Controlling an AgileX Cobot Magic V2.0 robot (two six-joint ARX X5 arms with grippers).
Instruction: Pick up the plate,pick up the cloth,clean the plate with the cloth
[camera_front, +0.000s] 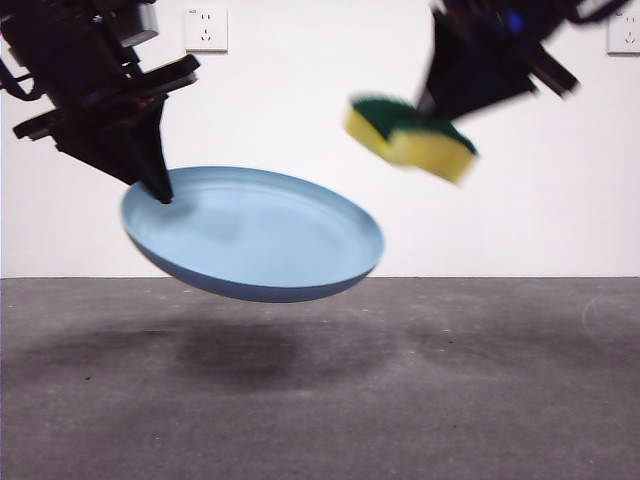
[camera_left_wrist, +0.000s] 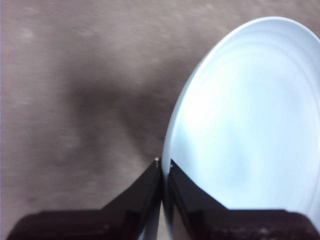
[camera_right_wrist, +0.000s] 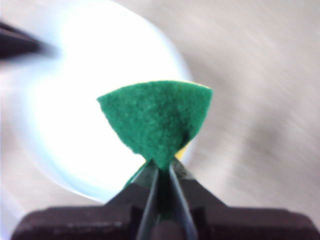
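The light-blue plate (camera_front: 260, 235) hangs tilted in the air above the table. My left gripper (camera_front: 158, 190) is shut on its left rim; in the left wrist view the gripper (camera_left_wrist: 164, 162) pinches the edge of the plate (camera_left_wrist: 245, 120). My right gripper (camera_front: 432, 108) is shut on the cloth (camera_front: 412, 138), a yellow sponge with a green layer, held in the air above and to the right of the plate, apart from it. In the right wrist view the gripper (camera_right_wrist: 161, 167) squeezes the sponge's green face (camera_right_wrist: 157, 117), with the plate (camera_right_wrist: 80, 100) bright and blurred below.
The grey table (camera_front: 320, 400) lies under both arms, with the plate's shadow on it. A white wall with two power sockets (camera_front: 205, 28) stands behind.
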